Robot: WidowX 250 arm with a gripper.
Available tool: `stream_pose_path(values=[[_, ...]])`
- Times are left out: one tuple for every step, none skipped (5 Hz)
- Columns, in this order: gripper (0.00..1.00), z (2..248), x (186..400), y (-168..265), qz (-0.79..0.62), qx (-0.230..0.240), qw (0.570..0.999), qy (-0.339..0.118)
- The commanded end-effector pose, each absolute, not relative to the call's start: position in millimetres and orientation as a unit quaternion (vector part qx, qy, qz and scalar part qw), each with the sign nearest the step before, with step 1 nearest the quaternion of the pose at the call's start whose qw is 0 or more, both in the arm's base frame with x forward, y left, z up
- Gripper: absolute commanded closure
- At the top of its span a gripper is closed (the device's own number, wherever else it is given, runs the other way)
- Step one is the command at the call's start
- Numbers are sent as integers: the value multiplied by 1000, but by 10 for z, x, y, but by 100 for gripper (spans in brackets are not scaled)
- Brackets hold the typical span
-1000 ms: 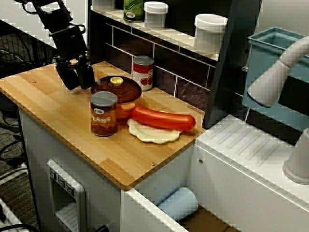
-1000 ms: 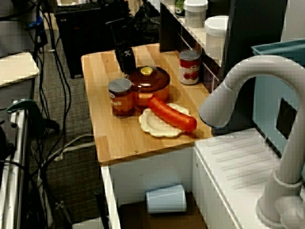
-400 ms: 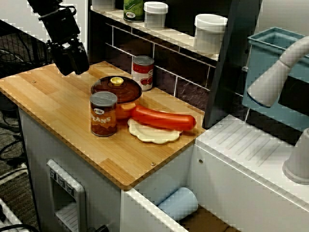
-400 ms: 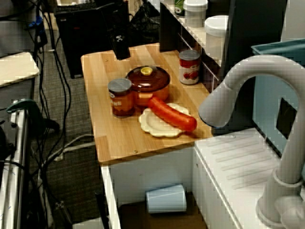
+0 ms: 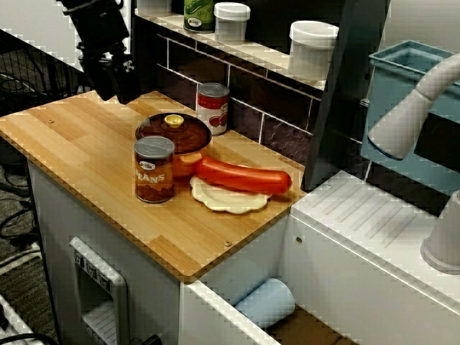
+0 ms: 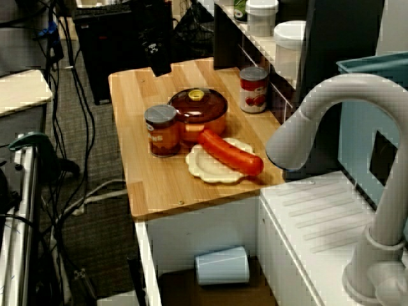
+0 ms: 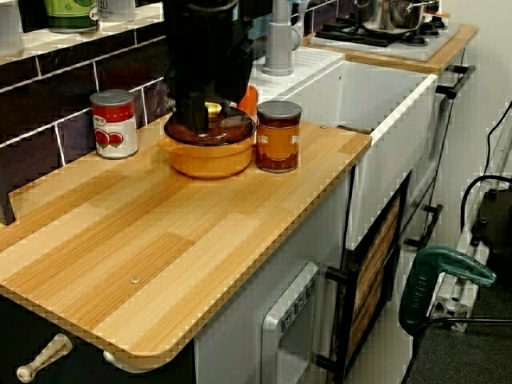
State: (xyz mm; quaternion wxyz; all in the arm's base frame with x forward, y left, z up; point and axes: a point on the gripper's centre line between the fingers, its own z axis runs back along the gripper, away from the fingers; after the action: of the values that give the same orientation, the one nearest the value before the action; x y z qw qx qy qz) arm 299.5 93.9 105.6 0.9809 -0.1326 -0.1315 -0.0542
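My black gripper (image 5: 117,90) hangs open and empty above the back left of the wooden counter (image 5: 72,144), up and to the left of the pot. Seen from the sink side, the gripper (image 6: 160,69) is over the counter's far edge. Looking along the counter, the gripper (image 7: 212,112) stands in front of the pot, whose yellow knob shows between the fingers. The orange pot (image 5: 173,133) has a brown lid. A beans can (image 5: 154,169) stands in front of it and a tomato can (image 5: 213,108) behind it. A red sausage (image 5: 243,175) lies on a cream plate (image 5: 223,200).
A shelf at the back carries jars, among them a white jar (image 5: 313,47). To the right are a white drainboard (image 5: 374,230), a grey faucet (image 5: 417,108) and a blue bin (image 5: 402,79). A pale blue cup (image 5: 266,302) lies below the counter. Beyond the sink is a stove (image 7: 392,36).
The gripper has risen from counter level just left of the pot and shifted toward the back wall. The pot, cans, sausage and plate have not moved.
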Motion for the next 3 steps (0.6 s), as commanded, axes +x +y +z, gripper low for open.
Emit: stream_pose_path(values=[[0, 1226, 2951, 664, -79, -53, 979, -182], [0, 1209, 3001, 548, -77, -38, 981, -175], [0, 1225, 3067, 441, -89, -43, 983, -156]])
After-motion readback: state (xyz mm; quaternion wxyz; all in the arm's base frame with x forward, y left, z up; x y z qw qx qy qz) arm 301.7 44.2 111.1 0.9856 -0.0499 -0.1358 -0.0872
